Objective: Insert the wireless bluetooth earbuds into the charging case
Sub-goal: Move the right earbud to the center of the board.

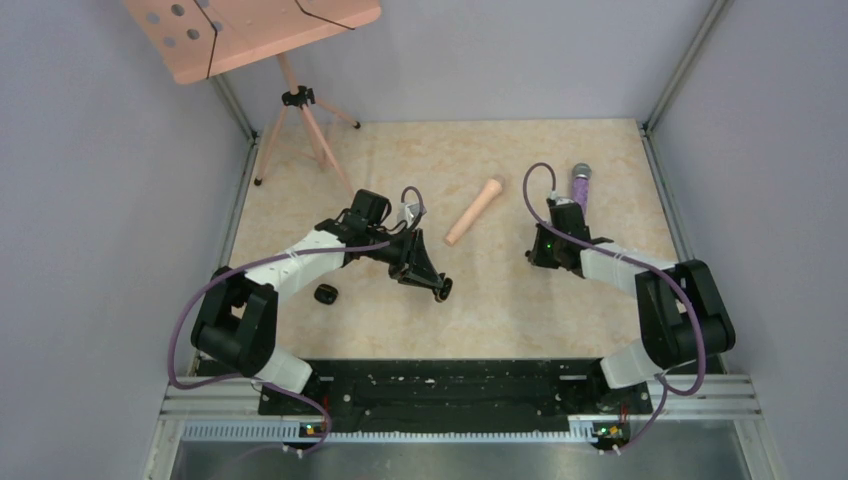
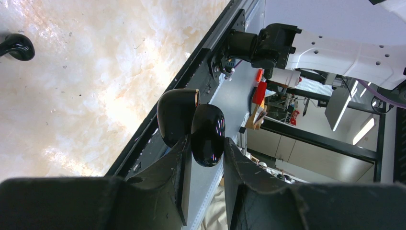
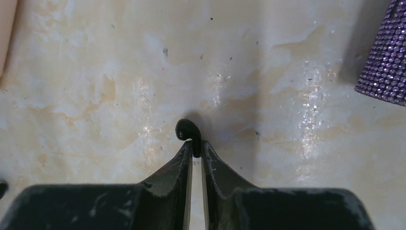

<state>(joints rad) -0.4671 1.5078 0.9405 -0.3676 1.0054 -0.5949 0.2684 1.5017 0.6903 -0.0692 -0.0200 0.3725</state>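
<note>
My left gripper [image 1: 441,287] is shut on the charging case [image 2: 207,134], a glossy black pebble held above the table near its front. The case's lid [image 2: 176,116] hangs open beside the left finger; the inside and its blue spots face away. My right gripper [image 1: 538,256] is low over the table right of centre. In the right wrist view it [image 3: 196,143] is shut on the stem of a tiny black comma-shaped earbud [image 3: 186,130], whose head pokes out past the fingertips just above the table. I see no second earbud.
A black rounded lump [image 1: 326,293] lies on the table left of my left gripper. A pink microphone [image 1: 475,210] lies at centre, a purple glitter microphone [image 1: 581,185] at back right. A tripod stand [image 1: 300,110] is at back left.
</note>
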